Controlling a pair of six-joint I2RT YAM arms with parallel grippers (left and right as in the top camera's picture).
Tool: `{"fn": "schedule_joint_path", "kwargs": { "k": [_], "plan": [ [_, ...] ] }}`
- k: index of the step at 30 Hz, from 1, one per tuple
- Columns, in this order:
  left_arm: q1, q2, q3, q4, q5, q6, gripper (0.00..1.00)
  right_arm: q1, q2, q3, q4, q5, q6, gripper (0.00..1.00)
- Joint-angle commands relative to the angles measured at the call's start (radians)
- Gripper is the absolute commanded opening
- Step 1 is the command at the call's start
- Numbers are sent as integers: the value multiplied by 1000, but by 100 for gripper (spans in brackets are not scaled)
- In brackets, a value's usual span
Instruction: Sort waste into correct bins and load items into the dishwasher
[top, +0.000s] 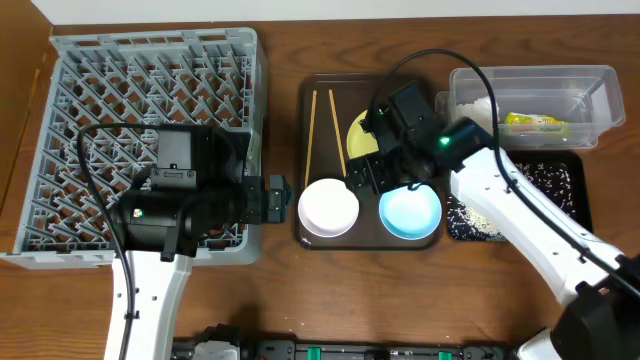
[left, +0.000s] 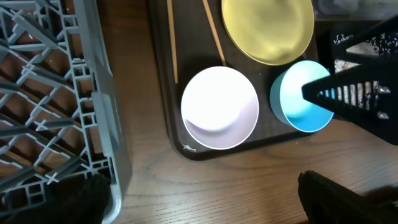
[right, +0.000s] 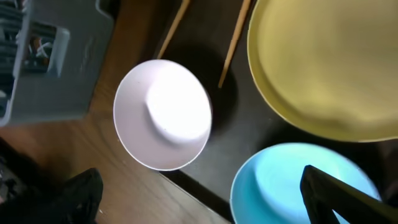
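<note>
On the dark brown tray (top: 303, 150) lie the chopsticks (top: 311, 130), a yellow plate (top: 358, 140), a white-pink bowl (top: 328, 208) and a light blue bowl (top: 410, 213). My right gripper (top: 372, 178) hangs open above the tray, between the two bowls, holding nothing; its wrist view has the white-pink bowl (right: 163, 115) on the left and the blue bowl (right: 298, 183) under its right finger. My left gripper (top: 275, 200) is open and empty beside the grey dishwasher rack (top: 100, 80), pointing at the white-pink bowl (left: 219, 107). The snack wrapper (top: 535, 123) and tissue (top: 482, 108) lie in the clear tub (top: 600, 80).
A shallow black tray (top: 560, 185) with rice-like scraps (top: 475, 220) sits in front of the clear tub at the right. The left arm's body covers the rack's near right corner. Black hardware runs along the table's front edge.
</note>
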Motion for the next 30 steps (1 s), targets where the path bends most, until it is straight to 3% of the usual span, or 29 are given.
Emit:
{"fn": "schedule_joint_path", "kwargs": {
  "k": [1,5,11,17,30],
  "plan": [
    [-4,-5,12,-3,-13,9,98,-42,-130,19,0,0,-179,99],
    [-4,-5,12,-3,-13,9,98,-64,-285,-2,5,119,-372,99],
    [-4,-5,12,-3,-13,10,98,-72,-534,-206,154,335,-403,99],
    [-4,-5,12,-3,-13,10,98,-193,-875,-623,435,286,-399,99],
    [-4,-5,12,-3,-13,10,98,-369,-1476,-1220,654,219,-399,99]
  ]
}}
